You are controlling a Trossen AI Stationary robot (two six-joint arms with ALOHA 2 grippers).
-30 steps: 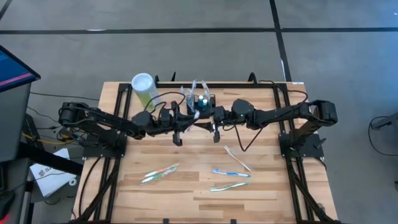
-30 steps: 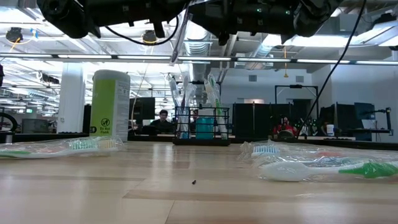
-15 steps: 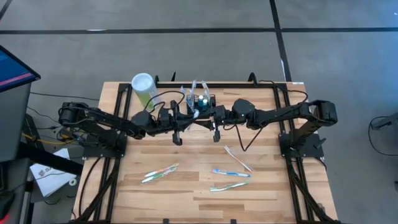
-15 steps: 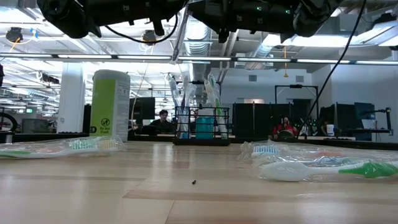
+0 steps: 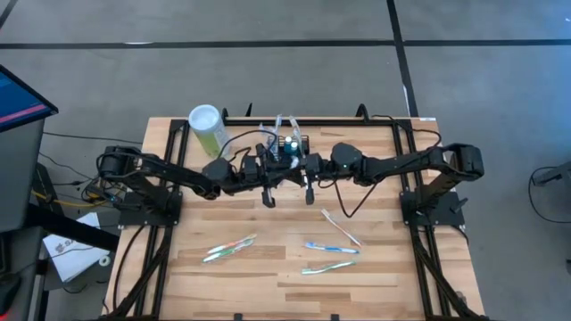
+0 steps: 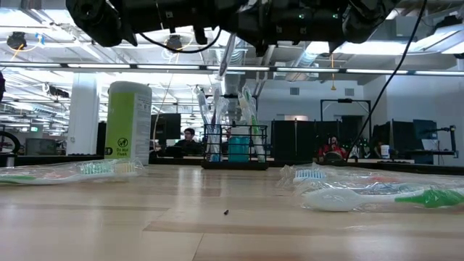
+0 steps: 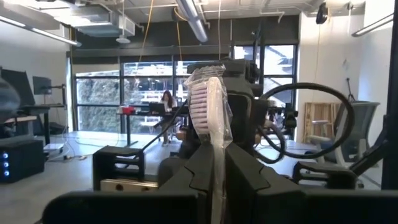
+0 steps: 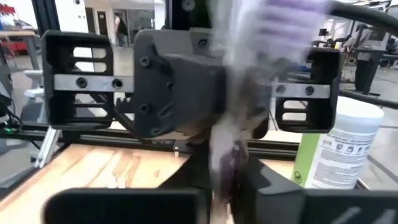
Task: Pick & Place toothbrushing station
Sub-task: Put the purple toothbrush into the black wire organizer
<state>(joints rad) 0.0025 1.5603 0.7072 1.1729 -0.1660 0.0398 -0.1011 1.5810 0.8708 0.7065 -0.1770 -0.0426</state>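
A plastic-wrapped toothbrush with pale purple bristles stands nearly upright in the air between my two grippers, which face each other over the table's middle. My left gripper comes from the left and my right gripper from the right; both are shut on the brush. Its lower handle slants down below them. The toothbrushing station, a black wire basket holding two teal bottles and several brushes, rests on its base just beyond them, toward the far edge. My left gripper pinches the toothbrush's wrapped handle, below the bristle head, between its two fingers. The fingers come about level from the table's left and lie across the brush. The brush stands upright, head up, clear of the table. My right gripper has the same brush's handle between its two fingers, coming level from the table's right and lying across it. Blur hides the exact place of contact. The purple head stands above the fingers.
A pale-green cylinder with a white lid stands at the far left. Several wrapped toothbrushes lie on the near half of the table, two at the left and others at the right. Black frame rails run along the table's edges.
My left gripper has moved toward the table's right, carrying the toothbrush up to my right gripper. The brush has stayed nearly upright and clear of the table. My right arm has kept its place.
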